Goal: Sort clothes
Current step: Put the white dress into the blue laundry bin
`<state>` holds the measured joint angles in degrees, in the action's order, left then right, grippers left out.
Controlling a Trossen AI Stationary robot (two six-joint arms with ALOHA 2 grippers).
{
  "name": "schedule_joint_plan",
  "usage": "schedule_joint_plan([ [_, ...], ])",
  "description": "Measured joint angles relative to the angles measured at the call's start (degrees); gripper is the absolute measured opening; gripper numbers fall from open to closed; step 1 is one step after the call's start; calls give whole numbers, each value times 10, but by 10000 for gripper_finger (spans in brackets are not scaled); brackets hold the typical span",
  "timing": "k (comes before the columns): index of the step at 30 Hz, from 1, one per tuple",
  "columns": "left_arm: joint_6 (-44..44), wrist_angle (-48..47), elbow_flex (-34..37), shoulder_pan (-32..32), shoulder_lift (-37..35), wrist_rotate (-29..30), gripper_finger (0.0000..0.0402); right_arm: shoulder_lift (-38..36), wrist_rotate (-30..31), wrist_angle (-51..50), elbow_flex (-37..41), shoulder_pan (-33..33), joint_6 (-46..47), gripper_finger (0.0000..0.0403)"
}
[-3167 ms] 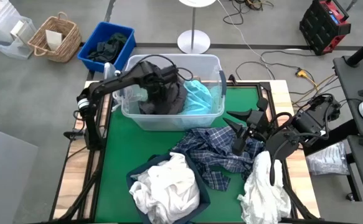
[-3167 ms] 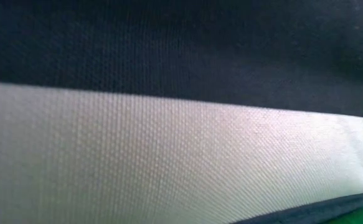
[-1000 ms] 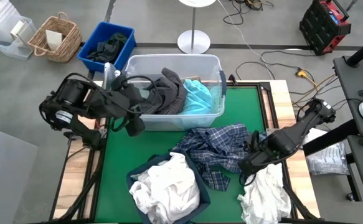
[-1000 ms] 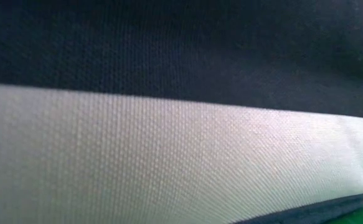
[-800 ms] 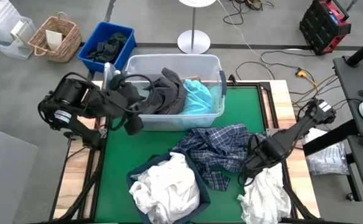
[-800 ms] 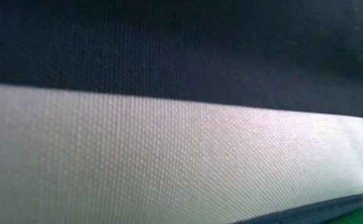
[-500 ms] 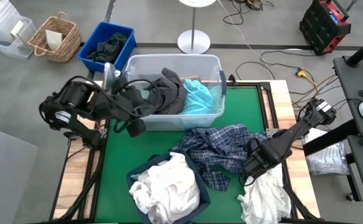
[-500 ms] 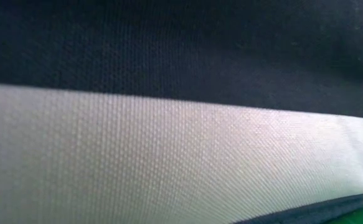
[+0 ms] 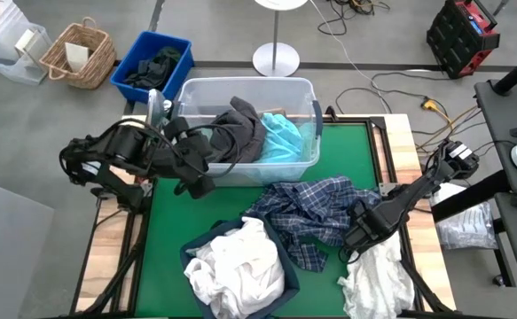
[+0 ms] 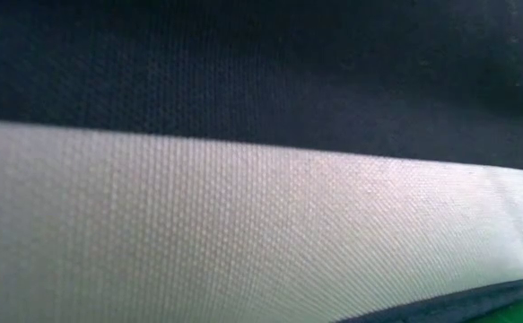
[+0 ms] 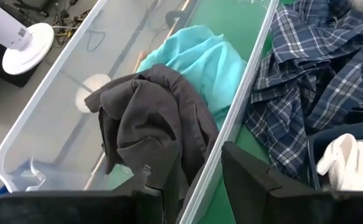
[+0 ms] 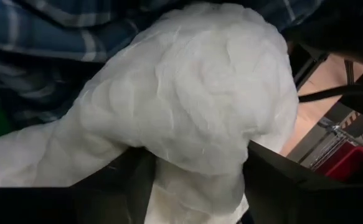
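So the right end effector [image 9: 357,237] is down on the white garment [image 9: 378,276] at the right front corner of the surface [image 9: 240,199], and in its wrist view the fingers [image 12: 279,175] stand wide with a fat bunch of that white fabric [image 12: 193,106] bulging up between them. They straddle the cloth but I wouldn't call it a pinch yet, so my read is this is the grab step for that white piece. The blue-and-white plaid shirt [image 9: 307,213] lies just beside that end effector, toward the middle of the surface, and part of it tucks under the white cloth.

The left end effector [image 9: 196,182] hovers at the near wall of the clear tub [image 9: 240,173], jaws partly apart with nothing between them. Right ahead of it in the tub sit the dark grey garment [image 11: 150,124] and the teal one [image 11: 206,65], touching each other.

A second white pile [image 9: 236,266] sits in the navy bin [image 9: 285,248], well off to the side of the right end effector, so presumably whites go there.

Next move, I'd guess: close on the bunch, lift straight up so the plaid doesn't drag along, then carry it over to that bin.
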<state>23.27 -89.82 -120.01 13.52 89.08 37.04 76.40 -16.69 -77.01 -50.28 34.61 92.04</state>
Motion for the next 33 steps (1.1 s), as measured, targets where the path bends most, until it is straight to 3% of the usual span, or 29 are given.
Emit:
schedule_joint_plan([
  [6,2,5,2,0,-1,0,96,0,2,28,27,0,-17,147],
  [15,2,7,2,0,-1,1,96,0,2,41,35,0,-50,24],
  [23,2,7,2,0,-1,1,96,-6,18,27,14,0,-52,22],
  [33,-2,7,2,0,-1,3,96,-28,96,-7,-103,4,-58,20],
])
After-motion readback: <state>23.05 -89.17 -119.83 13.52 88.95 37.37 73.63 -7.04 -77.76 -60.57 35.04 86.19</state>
